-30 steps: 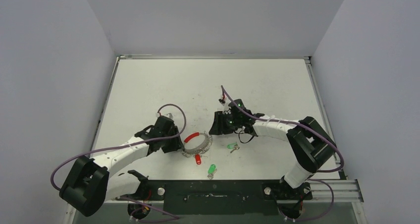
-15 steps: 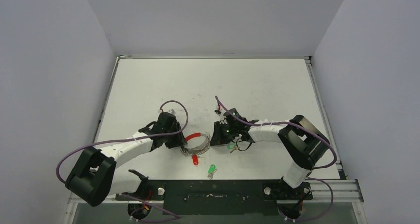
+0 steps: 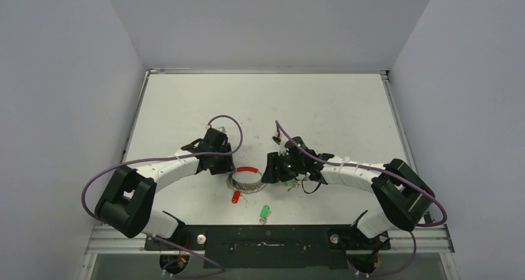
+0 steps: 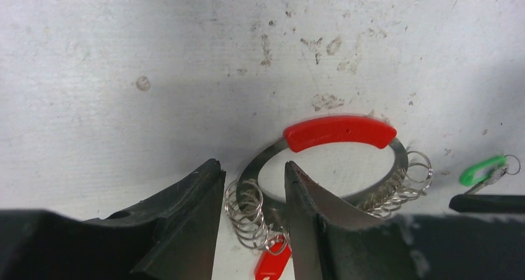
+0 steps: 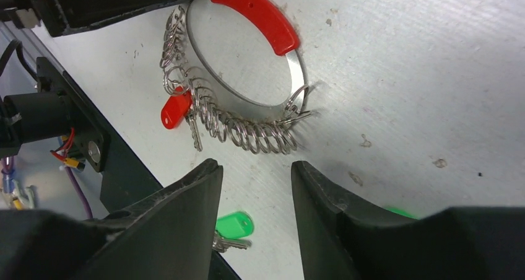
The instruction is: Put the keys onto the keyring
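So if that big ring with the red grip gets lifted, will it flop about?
The keyring is a flat metal band, probably stiff enough to hold its shape. The many small loops threaded on it lie at odd angles, so they'd likely slide and dangle. Lying flat, it probably won't roll.

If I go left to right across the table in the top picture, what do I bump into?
left tool → keyring → right tool
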Controlling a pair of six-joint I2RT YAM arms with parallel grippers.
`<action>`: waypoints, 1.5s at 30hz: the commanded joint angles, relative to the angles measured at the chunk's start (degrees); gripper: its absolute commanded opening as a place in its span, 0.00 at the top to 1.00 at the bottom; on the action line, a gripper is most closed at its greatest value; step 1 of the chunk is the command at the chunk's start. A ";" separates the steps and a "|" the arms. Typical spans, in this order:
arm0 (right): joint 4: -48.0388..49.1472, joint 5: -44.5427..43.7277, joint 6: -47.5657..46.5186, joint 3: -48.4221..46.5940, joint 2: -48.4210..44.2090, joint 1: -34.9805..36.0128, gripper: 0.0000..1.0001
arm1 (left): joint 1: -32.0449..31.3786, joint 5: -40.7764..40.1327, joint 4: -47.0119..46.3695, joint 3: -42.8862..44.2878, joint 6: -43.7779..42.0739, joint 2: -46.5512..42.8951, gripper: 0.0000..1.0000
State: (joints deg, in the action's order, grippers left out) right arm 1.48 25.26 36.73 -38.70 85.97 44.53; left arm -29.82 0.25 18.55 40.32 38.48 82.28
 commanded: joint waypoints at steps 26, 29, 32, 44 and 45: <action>8.51 9.22 3.11 -8.64 1.76 4.30 0.63 | 0.20 5.84 0.52 -17.38 6.90 -21.36 0.61; 5.10 6.49 0.28 -8.49 -2.23 2.97 0.56 | 0.20 5.49 0.70 -17.37 6.90 -20.69 0.61; -0.59 3.17 -2.41 -8.77 -3.00 0.41 0.52 | 0.20 5.52 0.59 -17.25 6.92 -20.41 0.61; -3.43 3.56 -3.85 -7.53 3.51 -1.28 0.55 | 0.20 5.19 0.75 -16.21 6.30 -18.84 0.62; -3.48 3.65 -3.86 -7.53 4.09 -0.76 0.55 | 0.20 5.26 0.81 -16.01 6.20 -18.62 0.62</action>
State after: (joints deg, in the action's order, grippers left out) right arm -2.50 28.80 33.61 -46.04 88.64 42.28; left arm -29.85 6.55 18.20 23.38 45.67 62.00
